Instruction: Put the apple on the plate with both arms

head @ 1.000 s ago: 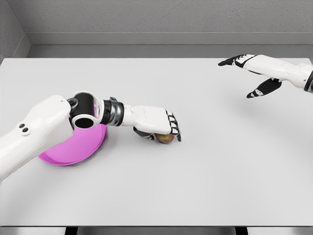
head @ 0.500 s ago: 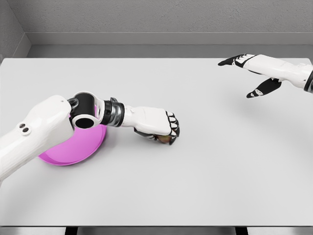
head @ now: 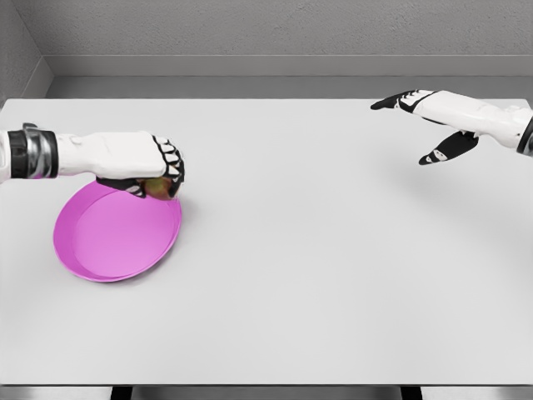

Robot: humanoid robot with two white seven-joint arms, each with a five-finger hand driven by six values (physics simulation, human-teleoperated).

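Since the earlier frame, my left hand [head: 146, 167] has carried the apple [head: 158, 188] from mid-worktop to the pink plate [head: 100, 250]. Its fingers are clamped on the apple, above the plate's far right rim; release requires moving inward, toward the plate's centre. My right hand [head: 420, 121] hangs spread and empty, well apart.

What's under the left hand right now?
The left hand is curled around the apple, of which only a sliver shows below the fingers. Beneath them lies the far right rim of the pink plate. Whether the apple touches the plate can't be seen.
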